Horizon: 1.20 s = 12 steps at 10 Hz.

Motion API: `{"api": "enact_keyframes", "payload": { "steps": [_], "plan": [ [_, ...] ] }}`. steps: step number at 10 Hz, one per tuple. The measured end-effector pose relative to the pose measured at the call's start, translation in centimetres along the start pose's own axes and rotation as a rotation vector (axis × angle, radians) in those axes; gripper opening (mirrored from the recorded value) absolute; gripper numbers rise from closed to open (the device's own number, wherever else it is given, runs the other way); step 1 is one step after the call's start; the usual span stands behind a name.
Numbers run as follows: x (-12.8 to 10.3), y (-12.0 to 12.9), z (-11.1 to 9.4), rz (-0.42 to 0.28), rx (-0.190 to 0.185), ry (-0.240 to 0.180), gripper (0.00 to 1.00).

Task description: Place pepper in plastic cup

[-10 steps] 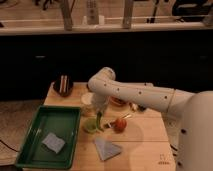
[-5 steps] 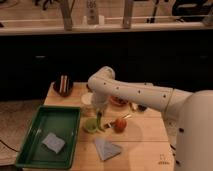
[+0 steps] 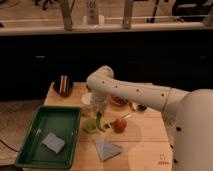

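The plastic cup [image 3: 90, 126] stands on the wooden bench [image 3: 147, 136], and everything else is placed from it. Behind and to the right of the cup, the tool [image 3: 98, 114] hangs tip-down from the white arm [image 3: 131, 92], which reaches in from the right. The pepper [image 3: 100, 122] shows as a slender green strip at the cup's right side, its lower end outside the rim and its upper end meeting the tool's tip. I cannot tell whether the tool is spread or pressed together, nor whether it is pinching the pepper or only touching it.

Just right of the cup lies a round orange-red fruit [image 3: 119, 124]. Left of the cup sits a green tray [image 3: 37, 127] with a grey-blue cloth [image 3: 53, 142] in it. In front of the cup, slightly right, a second grey-blue cloth [image 3: 106, 148] lies on the bench. Well behind the cup to the left is a dark striped object [image 3: 63, 85].
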Motion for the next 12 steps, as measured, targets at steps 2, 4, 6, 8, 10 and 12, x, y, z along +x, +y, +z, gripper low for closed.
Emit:
{"api": "enact_keyframes", "payload": {
  "steps": [2, 4, 6, 8, 10, 12],
  "plan": [
    [-0.10, 0.12, -0.03, -0.008, -0.006, -0.010, 0.21],
    [-0.28, -0.14, 0.01, -0.020, -0.011, -0.018, 0.27],
    [-0.44, -0.28, 0.05, -0.030, -0.015, -0.026, 0.25],
    [-0.47, -0.23, -0.02, -0.034, -0.020, -0.033, 0.31],
    [-0.55, -0.43, -0.05, -0.042, -0.024, -0.040, 0.49],
    [-0.80, -0.60, 0.05, -0.051, -0.027, -0.046, 0.53]
  ]
}}
